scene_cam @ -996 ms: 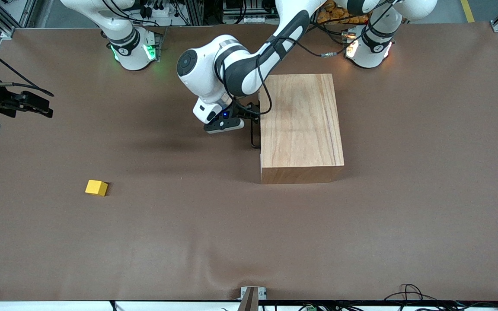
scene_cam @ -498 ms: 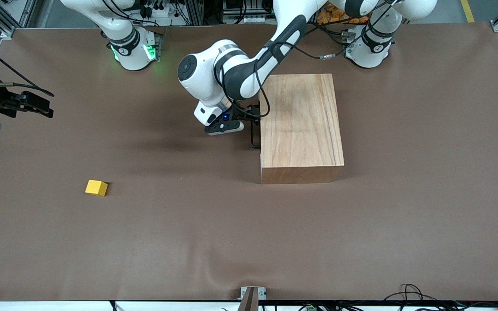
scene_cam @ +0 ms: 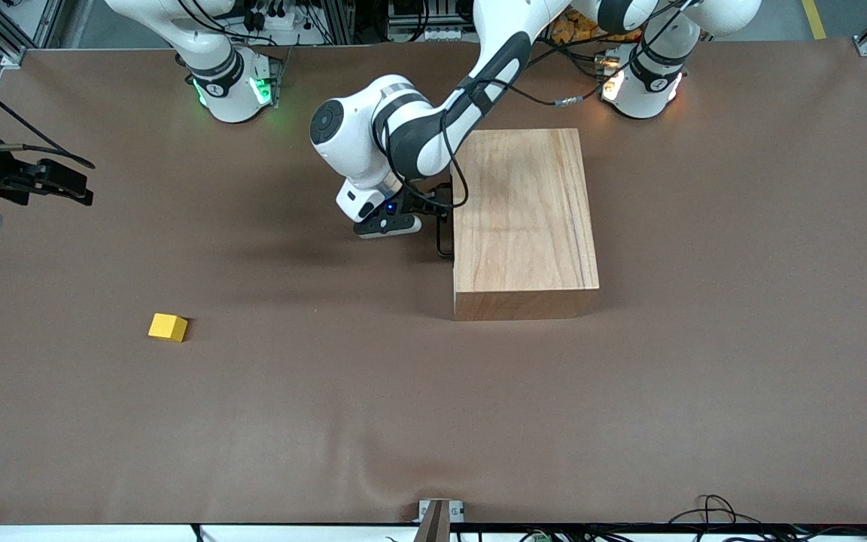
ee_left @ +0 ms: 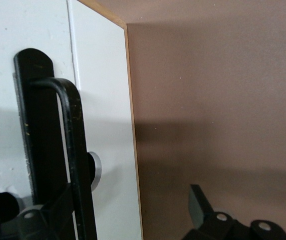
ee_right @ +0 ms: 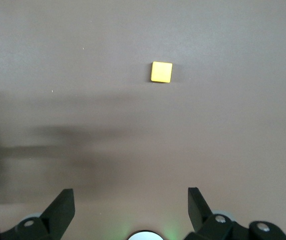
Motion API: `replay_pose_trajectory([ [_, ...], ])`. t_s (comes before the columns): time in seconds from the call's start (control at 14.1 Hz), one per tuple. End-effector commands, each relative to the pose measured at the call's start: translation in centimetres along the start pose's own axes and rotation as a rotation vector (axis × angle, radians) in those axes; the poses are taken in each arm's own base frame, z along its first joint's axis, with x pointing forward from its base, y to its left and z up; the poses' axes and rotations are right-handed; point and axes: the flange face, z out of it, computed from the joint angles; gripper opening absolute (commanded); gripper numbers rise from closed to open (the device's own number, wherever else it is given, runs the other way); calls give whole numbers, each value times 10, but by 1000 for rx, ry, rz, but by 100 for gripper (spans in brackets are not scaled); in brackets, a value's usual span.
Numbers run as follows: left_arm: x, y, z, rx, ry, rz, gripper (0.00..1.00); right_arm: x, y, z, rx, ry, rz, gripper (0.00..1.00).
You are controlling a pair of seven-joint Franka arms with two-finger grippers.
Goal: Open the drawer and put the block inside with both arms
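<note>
The wooden box [scene_cam: 524, 211] stands mid-table with its drawer [ee_left: 105, 90] shut; the drawer's white front faces the right arm's end of the table. The thin black loop handle [scene_cam: 444, 239] [ee_left: 73, 135] sticks out from that front. My left gripper [scene_cam: 433, 213] [ee_left: 130, 212] is at the handle and open, with the handle bar just inside one finger [ee_left: 52, 215] and the other finger [ee_left: 199, 202] well apart from it. The yellow block [scene_cam: 168, 327] [ee_right: 162, 72] lies on the mat toward the right arm's end, nearer the front camera. My right gripper [scene_cam: 65, 184] [ee_right: 130, 210] waits open, up in the air.
Brown mat [scene_cam: 433, 406] covers the whole table. The arm bases [scene_cam: 234, 86] [scene_cam: 640, 83] stand along the edge farthest from the front camera. Cables [scene_cam: 712, 508] lie at the edge nearest that camera.
The left arm's wrist has moved down slightly at the drawer front. The drawer stays shut; the block and the right arm have not moved.
</note>
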Motion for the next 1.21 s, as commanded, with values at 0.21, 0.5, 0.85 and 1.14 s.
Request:
replay_pose_trajectory([
  [0.21, 2, 10, -5, -28, 54, 42, 100, -1, 1, 0, -13, 4, -4, 100],
  [0.5, -3, 13, -13, -51, 59, 52, 100, -1, 4, 3, -12, -1, 2, 100],
  [0.85, -12, 24, -20, -100, 78, 70, 100, 2, 9, 11, -11, -4, 11, 100],
  [1.14, -18, 32, -25, -135, 87, 86, 100, 8, 10, 36, -11, -2, 13, 100],
])
